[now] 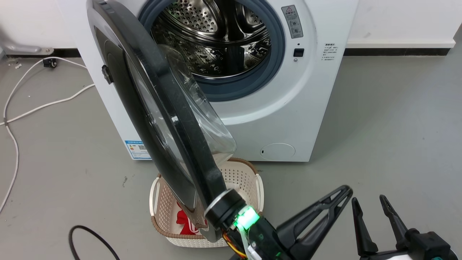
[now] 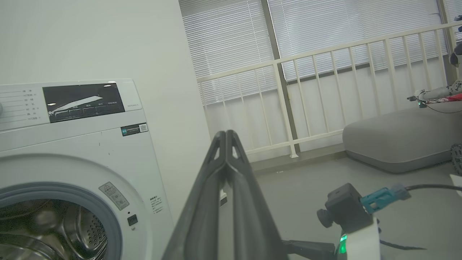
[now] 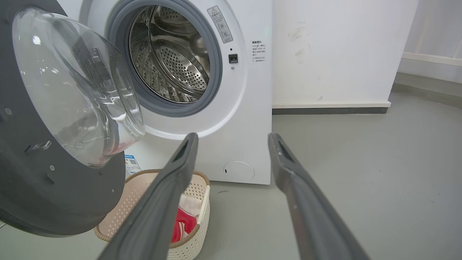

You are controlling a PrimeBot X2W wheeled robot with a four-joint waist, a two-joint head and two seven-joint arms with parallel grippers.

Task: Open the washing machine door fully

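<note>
The white washing machine (image 1: 281, 119) (image 2: 90, 144) (image 3: 249, 119) stands against the wall with its steel drum (image 1: 216, 39) exposed. The washing machine door (image 1: 158, 90) (image 3: 43, 195), black with a bulging clear glass bowl (image 3: 72, 90), is swung out toward me and appears nearly edge-on in the head view. My left gripper (image 1: 344, 190) (image 2: 225, 134) is shut on nothing, right of the door's lower edge and pointing away from it. That arm's wrist (image 1: 225, 209) overlaps the door's lower rim. Further right, my right gripper (image 1: 369, 199) (image 3: 232, 136) is open, aimed at the machine's front.
A cream perforated basket (image 1: 242, 173) (image 3: 144, 187) holding a red cloth (image 1: 186, 220) sits on the floor under the door. A white cable (image 1: 21, 94) and a black cable (image 1: 90, 234) lie at the left. A railing (image 2: 325, 90) and a grey cushion (image 2: 397, 141) are off to the right.
</note>
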